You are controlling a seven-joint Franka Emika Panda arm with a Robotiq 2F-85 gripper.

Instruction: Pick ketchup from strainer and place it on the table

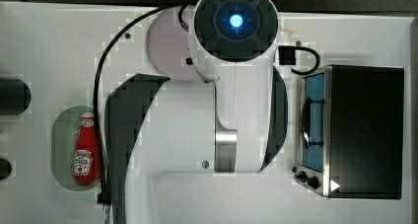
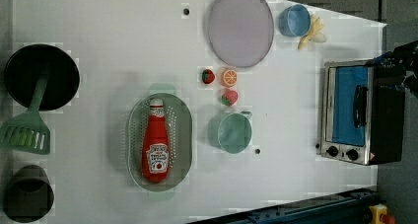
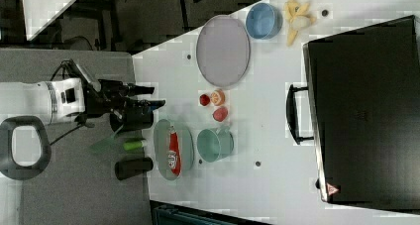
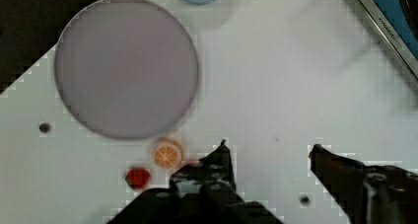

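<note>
Beneath the arm [image 1: 236, 86], the strainer [image 1: 61, 135] shows partly; gripper [image 4: 268, 152] gapes empty.

The ketchup [image 2: 156, 144] bottle lying in the strainer [image 2: 185, 135] carries a white-and-dark label, but its lettering is too small to read in the left view, and the same goes for the top view and the right view. The toaster oven [image 2: 362, 113] has a small red-and-white warning triangle [image 3: 332, 189] at one corner of its front, seen in the right view; whatever symbol it holds cannot be made out. No word or number can be read anywhere
</note>
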